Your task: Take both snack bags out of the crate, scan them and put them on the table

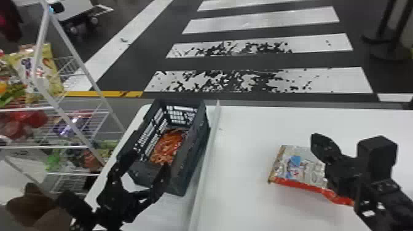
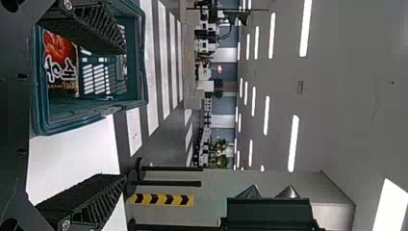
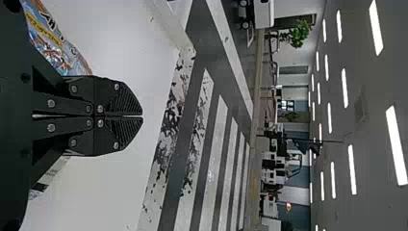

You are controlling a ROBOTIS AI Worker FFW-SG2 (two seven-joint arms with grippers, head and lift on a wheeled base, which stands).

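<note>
In the head view, my left gripper (image 1: 150,161) is open at the near end of the dark crate (image 1: 192,159). An orange-red snack bag (image 1: 167,146) lies inside the crate. From the left wrist, the gripper (image 2: 126,114) has its fingers wide apart, with the snack bag (image 2: 60,65) in the green crate (image 2: 79,126) beyond them. On the table at the right lies a silver snack bag with a red edge (image 1: 295,167), partly covered by my right gripper (image 1: 316,139). The right wrist view has that gripper (image 3: 142,116) shut with nothing between its fingertips, the bag (image 3: 53,41) beside it.
A raised white divider (image 1: 206,158) runs along the white table (image 1: 245,135), just right of the crate. At the left stands a white wire rack (image 1: 46,146) holding several snack bags. Striped floor lies past the table's far edge.
</note>
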